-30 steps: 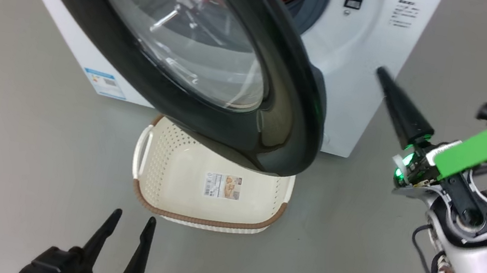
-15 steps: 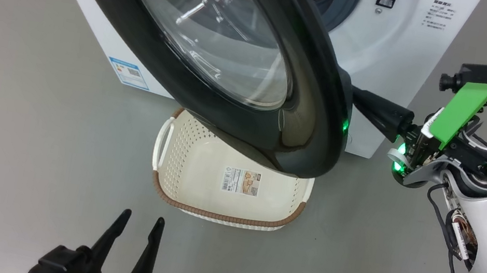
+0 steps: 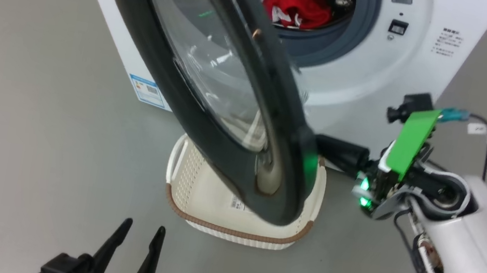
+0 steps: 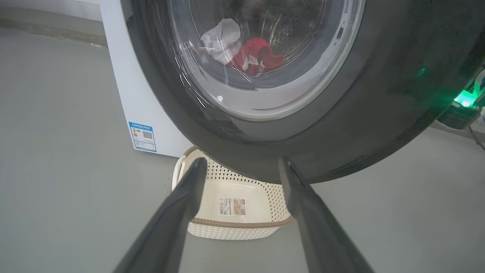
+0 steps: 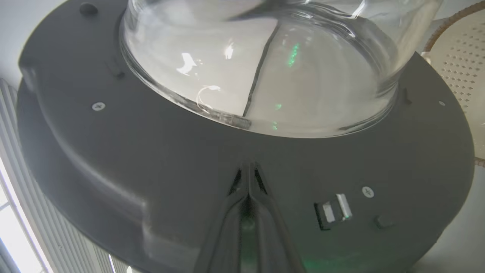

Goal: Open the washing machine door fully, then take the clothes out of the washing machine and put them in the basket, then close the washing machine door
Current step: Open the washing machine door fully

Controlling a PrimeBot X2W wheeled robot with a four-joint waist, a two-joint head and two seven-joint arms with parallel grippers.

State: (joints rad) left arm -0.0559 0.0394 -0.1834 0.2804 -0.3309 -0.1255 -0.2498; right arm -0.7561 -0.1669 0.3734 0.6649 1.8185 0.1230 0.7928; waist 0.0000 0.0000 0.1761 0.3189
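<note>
A smooth matte grey floor [image 3: 5, 128] spreads out in the head view, evenly lit, with only faint soft shadows. In the left wrist view it runs back to a pale wall [image 4: 45, 3], with a darker strip [image 4: 49, 32] along its foot. In the right wrist view pale vertical slats [image 5: 49, 227] stand at the left edge, beside a bright pane [image 5: 7, 235].

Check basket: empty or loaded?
Empty. The basket shows just a paper label on its visible floor; the clothes lie inside the washing machine.
</note>
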